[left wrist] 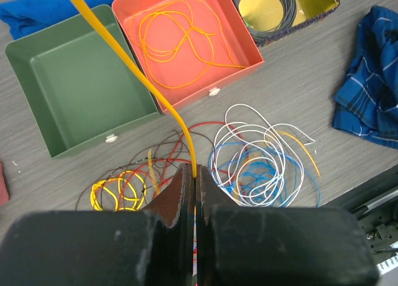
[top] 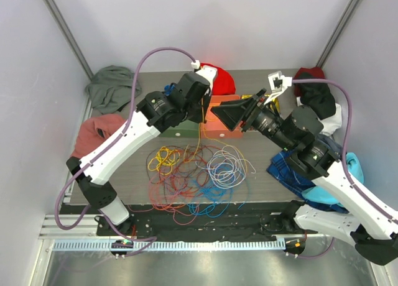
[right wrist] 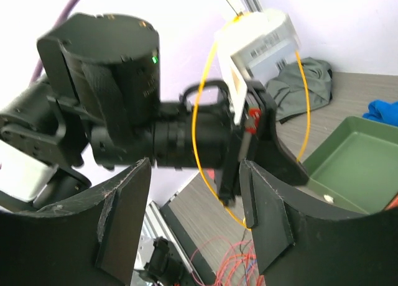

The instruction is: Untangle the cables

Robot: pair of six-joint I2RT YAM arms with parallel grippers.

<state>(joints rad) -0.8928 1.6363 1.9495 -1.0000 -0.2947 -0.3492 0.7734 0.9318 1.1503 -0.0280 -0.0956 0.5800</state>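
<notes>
The cables (top: 193,171) lie in a loose tangle of red, blue, white, yellow and dark wires on the table's near half. My left gripper (top: 202,109) hangs above the trays, and in its wrist view the left gripper (left wrist: 194,174) is shut on a yellow-orange cable (left wrist: 124,50). That cable runs up from the jaws and also hangs down to the pile. My right gripper (top: 219,115) faces the left one with its jaws open. In its wrist view the right gripper (right wrist: 196,217) has a loop of the yellow-orange cable (right wrist: 198,130) beyond its fingertips.
A green tray (left wrist: 81,93) stands beside a salmon tray (left wrist: 239,40) that holds an orange wire. A gold tin (left wrist: 317,0) with a black coil sits to the right of them. Cloths lie around the table: grey (top: 112,87), red (top: 221,78), pink (top: 96,130), blue plaid (left wrist: 373,74).
</notes>
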